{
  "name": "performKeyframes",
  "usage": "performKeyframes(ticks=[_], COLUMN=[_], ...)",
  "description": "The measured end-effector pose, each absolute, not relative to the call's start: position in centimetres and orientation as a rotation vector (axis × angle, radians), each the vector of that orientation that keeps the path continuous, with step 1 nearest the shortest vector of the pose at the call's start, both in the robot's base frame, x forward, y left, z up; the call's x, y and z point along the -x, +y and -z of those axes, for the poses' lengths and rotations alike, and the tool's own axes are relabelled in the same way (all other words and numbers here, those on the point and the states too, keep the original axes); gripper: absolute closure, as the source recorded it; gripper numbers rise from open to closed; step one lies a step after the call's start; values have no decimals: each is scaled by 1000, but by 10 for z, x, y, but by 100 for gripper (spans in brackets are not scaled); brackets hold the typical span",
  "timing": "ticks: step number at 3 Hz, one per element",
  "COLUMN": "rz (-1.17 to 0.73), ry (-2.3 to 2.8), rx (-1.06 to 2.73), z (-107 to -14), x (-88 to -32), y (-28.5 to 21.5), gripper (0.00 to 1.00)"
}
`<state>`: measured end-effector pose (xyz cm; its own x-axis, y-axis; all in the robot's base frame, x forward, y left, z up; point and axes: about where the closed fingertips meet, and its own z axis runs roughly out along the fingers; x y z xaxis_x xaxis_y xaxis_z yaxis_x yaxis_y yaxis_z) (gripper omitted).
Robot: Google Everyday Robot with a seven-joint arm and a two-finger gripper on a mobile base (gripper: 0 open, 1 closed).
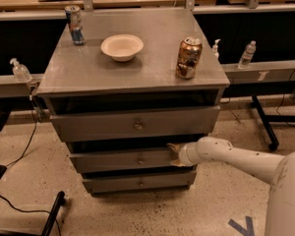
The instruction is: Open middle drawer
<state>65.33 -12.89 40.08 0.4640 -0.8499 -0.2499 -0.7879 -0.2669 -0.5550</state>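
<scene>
- Gripper point(175, 154) location: at the right-hand end of the middle drawer point(113, 160), against or just in front of its face, level with its upper edge. Contact cannot be confirmed.
- Gripper state: cannot tell whether it is spread or clamped on the drawer front.
- Middle drawer location: second of three grey fronts in the cabinet point(88, 75), below the top drawer point(93, 127) and above the bottom drawer point(113, 183).
- Governing relation: the drawer front's long axis runs side to side across the view. The gripper sits at one end of that axis, not at the centre.
- Middle knob point(140, 160): lies toward the left of the picture from the gripper, at about the same height, near but apart.
- Arm point(236, 157): reaches in from the lower right, roughly along the drawer front rather than square to it.
- Judgement: the drawer must travel outward, toward the viewer, at right angles to its long axis. A pull from the end of the front, off-centre, may skew the drawer in its runners.
- Count, task hardware: one arm, one gripper, three drawers, three small round knobs, one per front.
- Count, cabinet top: two cans, namely a slim can point(74, 24) at the back left and a brown can point(189, 58) at the right; one bowl point(122, 47) between them.
- Count, behind the cabinet: one pump bottle point(19, 71) at the left, one pump bottle and one water bottle point(247, 54) at the right.
</scene>
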Motion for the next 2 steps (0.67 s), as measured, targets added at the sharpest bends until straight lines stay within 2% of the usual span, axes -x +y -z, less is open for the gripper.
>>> performKeyframes(ticks=[1,2], rz=[122,122], ry=[1352,1352], rx=[2090,2090], z=[-402,-404], x=[-653,-653], y=[-128,-128], gripper=[59,57])
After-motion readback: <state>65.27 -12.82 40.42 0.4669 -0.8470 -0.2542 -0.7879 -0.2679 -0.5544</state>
